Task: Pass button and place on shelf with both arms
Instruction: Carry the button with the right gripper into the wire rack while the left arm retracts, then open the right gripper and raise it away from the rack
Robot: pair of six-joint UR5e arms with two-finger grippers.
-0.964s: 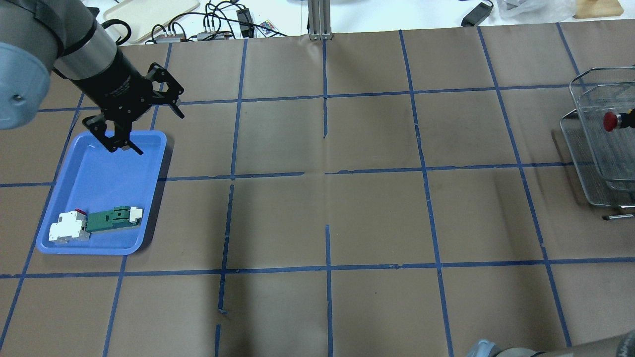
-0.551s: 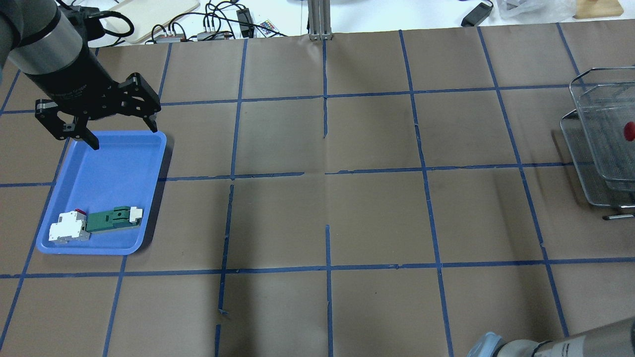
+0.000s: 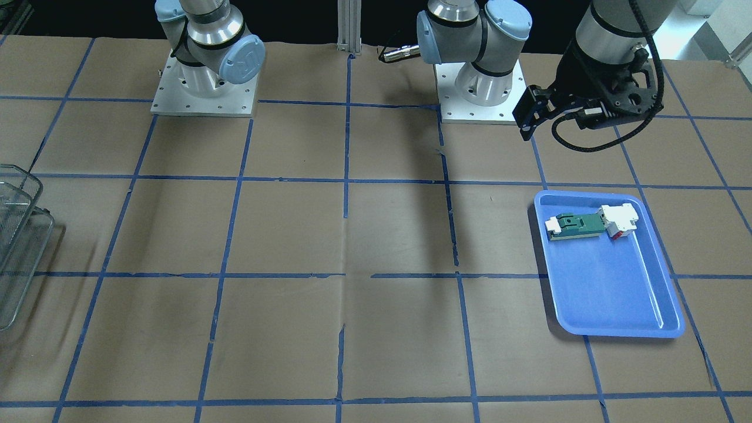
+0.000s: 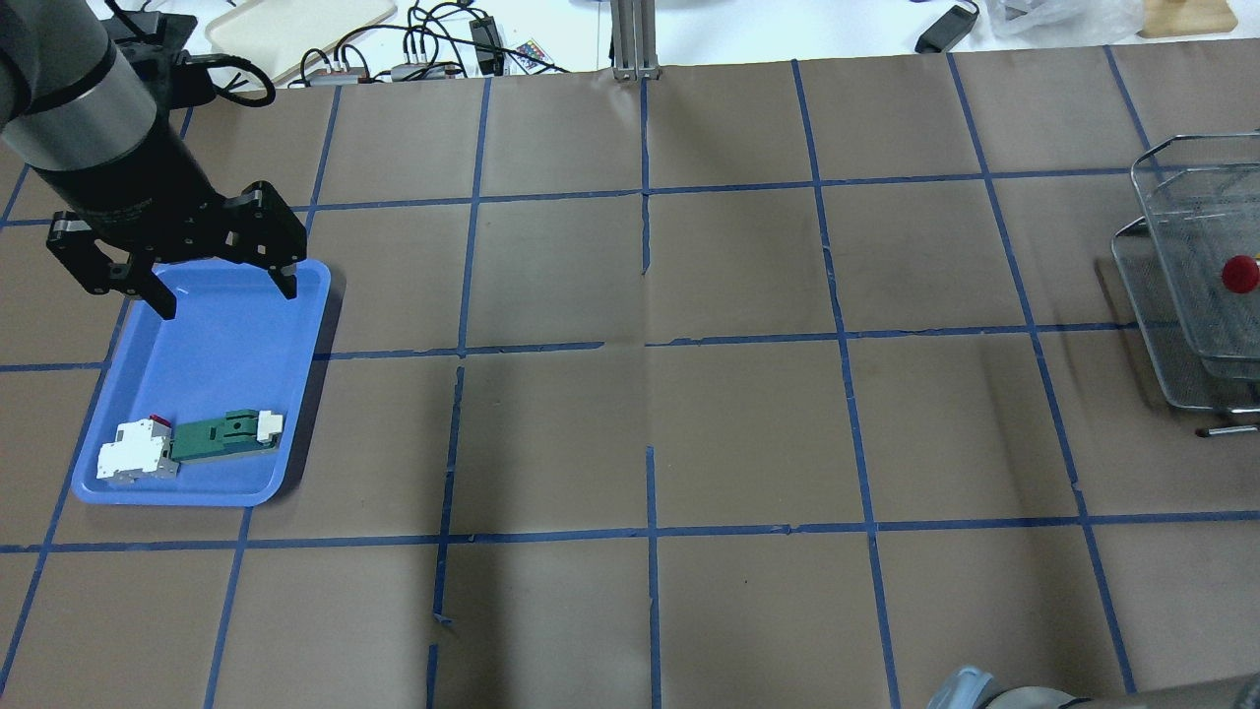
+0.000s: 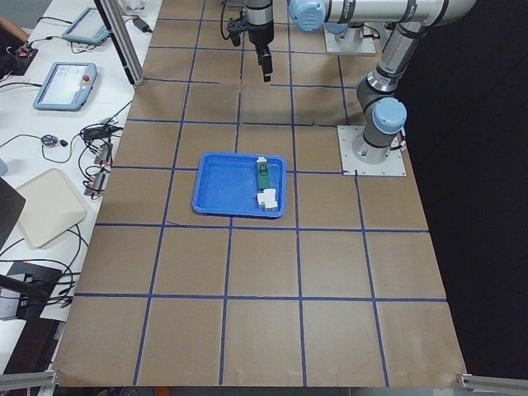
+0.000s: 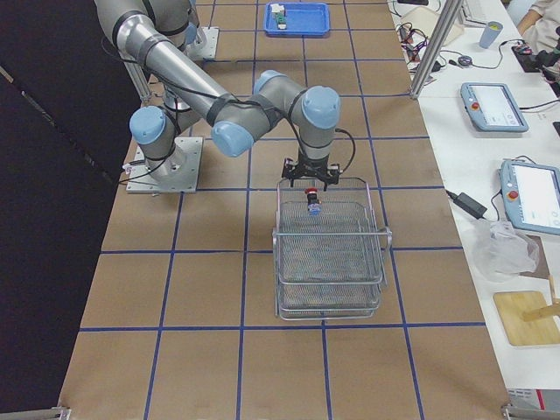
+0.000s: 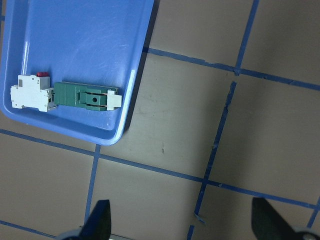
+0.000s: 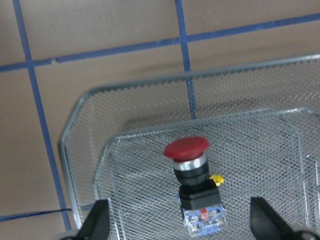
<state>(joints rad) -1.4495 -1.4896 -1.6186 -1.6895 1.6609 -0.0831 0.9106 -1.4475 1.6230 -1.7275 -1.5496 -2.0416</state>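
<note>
The button [image 8: 192, 180], with its red cap, black collar and blue-and-white block, lies on the mesh of the top tier of the shelf [image 8: 80, 150], free of any finger. It also shows in the overhead view [image 4: 1240, 274] and the right side view [image 6: 311, 199]. My right gripper [image 8: 181, 222] is open just above it, jaws wide to either side. The shelf [image 4: 1171, 295] stands at the table's right edge. My left gripper [image 4: 228, 300] is open and empty, high over the table beside the blue tray [image 4: 226, 345], and also shows in the left wrist view [image 7: 181, 222].
The blue tray [image 3: 617, 299] holds a green-and-white flat part [image 4: 221, 436] and a white block with a red bit [image 4: 133, 455] at its near end. An aluminium post [image 4: 635, 39] and cables stand at the table's far edge.
The right gripper let go of the button and is still just above it; the button now rests slightly lower in the shelf. The left gripper turned and moved left, still beside the tray.
</note>
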